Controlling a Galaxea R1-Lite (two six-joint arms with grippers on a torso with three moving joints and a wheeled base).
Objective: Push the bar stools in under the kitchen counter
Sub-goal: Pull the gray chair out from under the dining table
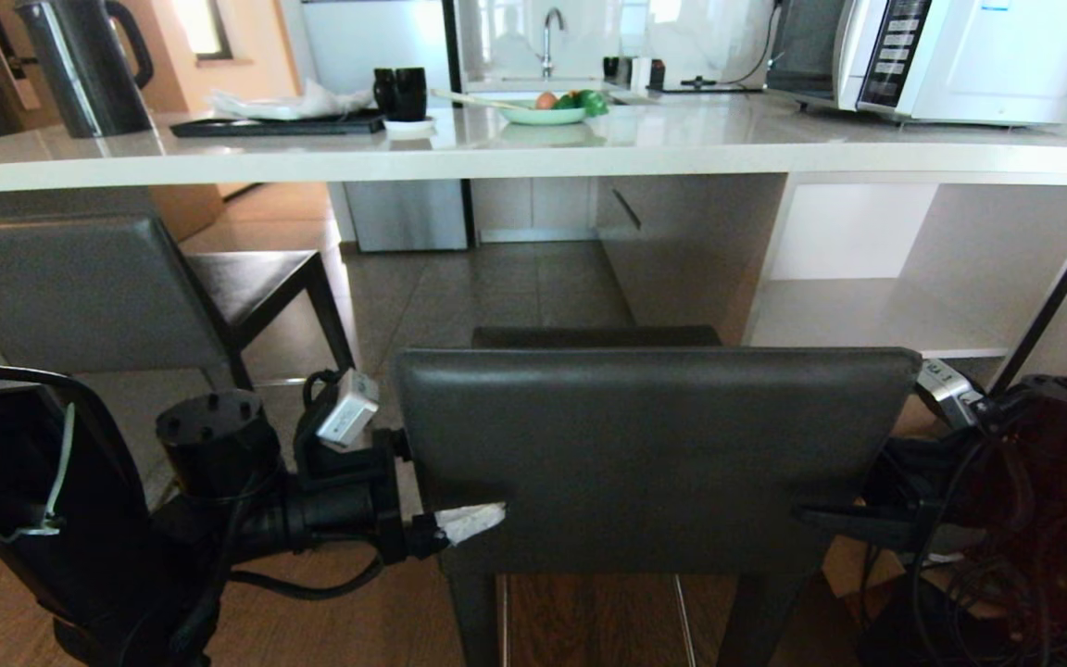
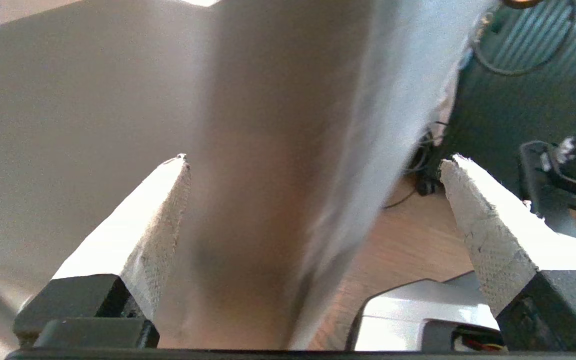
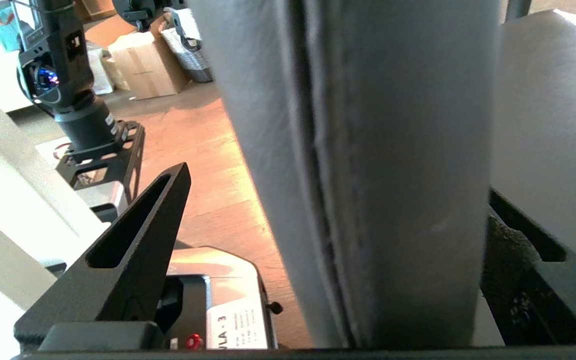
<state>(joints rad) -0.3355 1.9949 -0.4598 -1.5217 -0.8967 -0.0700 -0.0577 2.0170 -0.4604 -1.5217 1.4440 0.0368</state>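
In the head view the near bar stool stands short of the kitchen counter, its seat mostly hidden behind its backrest; the second stool sits partly under the slab at left, cut off by the frame; the left gripper and right gripper flank the backrest's edges. In the left wrist view the fingers stand wide apart astride the blurred backrest edge; in the right wrist view the jaws likewise straddle the edge, one finger clear, the other half hidden.
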